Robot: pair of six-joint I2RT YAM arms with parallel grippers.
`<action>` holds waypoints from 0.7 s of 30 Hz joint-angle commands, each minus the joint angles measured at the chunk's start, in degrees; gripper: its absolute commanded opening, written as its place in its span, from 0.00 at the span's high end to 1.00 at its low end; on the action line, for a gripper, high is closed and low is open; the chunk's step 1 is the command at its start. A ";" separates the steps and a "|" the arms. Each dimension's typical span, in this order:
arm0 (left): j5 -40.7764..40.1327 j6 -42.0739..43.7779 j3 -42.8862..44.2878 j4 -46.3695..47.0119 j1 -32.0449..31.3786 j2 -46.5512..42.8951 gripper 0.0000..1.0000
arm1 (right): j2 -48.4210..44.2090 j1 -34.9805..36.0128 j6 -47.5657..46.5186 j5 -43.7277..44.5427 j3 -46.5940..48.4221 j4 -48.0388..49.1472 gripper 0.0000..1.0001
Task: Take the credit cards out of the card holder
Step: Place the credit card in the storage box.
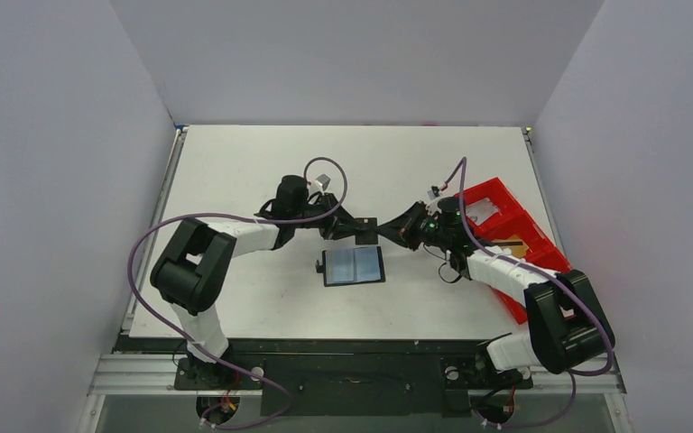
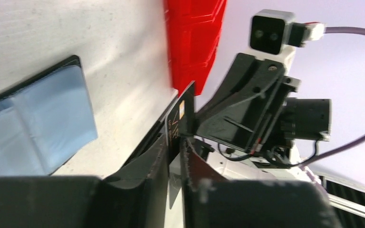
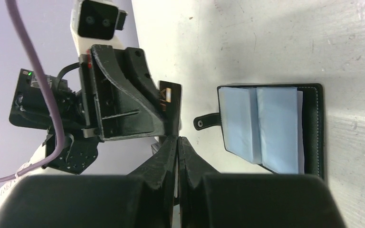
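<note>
White desk (image 1: 235, 162), bare surface around centre. Red tray (image 1: 496, 203) along right edge. Black card holder (image 1: 354, 266), open flat, blue-grey face up, centre-front, apart from tray. 1 dark credit card (image 3: 172, 111) aloft behind it: right claw (image 3: 177, 140) pinching 1 end; left claw (image 2: 173, 152) close around other end, contact unclear.

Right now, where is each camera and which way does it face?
Top: above and behind, facing the table; left arm and right arm show.
Left wrist: on the left arm, looking past the left tool at the right tool and red tray.
Right wrist: on the right arm, looking past the right tool at the left tool and card holder.
Shared: all see the card between both tools.
</note>
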 commanded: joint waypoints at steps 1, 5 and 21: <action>1.85 -3.48 -0.15 8.07 0.25 0.20 0.96 | -1.99 -0.38 -0.36 -0.38 0.95 2.63 1.00; 2.12 -4.94 -0.48 10.53 0.26 0.24 1.00 | -2.21 -0.30 -1.30 -0.57 1.18 1.84 0.64; 3.59 -16.42 0.29 26.72 0.76 4.61 1.00 | -2.64 0.46 7.97 -3.56 -3.35 17.32 0.67</action>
